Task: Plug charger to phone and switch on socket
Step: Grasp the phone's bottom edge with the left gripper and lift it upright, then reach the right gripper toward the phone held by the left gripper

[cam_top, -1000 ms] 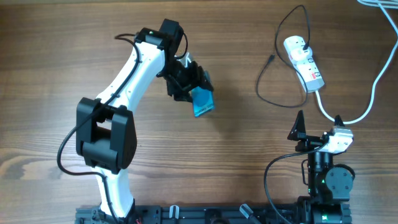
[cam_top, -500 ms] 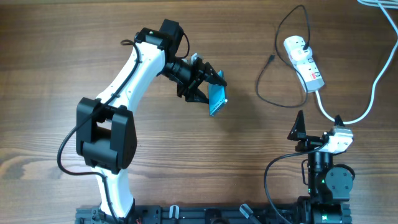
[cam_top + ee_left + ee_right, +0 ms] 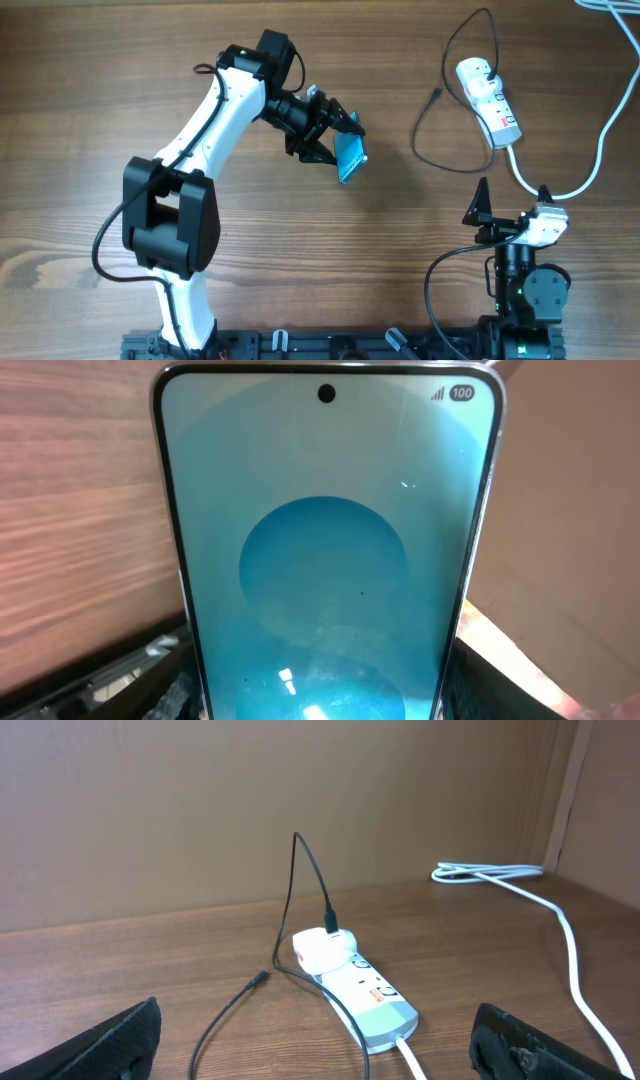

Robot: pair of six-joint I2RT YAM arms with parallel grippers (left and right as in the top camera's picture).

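Left pincer with phone, farther right

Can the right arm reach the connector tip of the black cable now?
Probably yes. The right gripper is open and empty, and the connector tip lies free on the table ahead of it, with nothing between.

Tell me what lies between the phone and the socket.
Overhead view: between the phone and the socket lies the black charger cable loop, its connector tip unplugged; otherwise bare wood.
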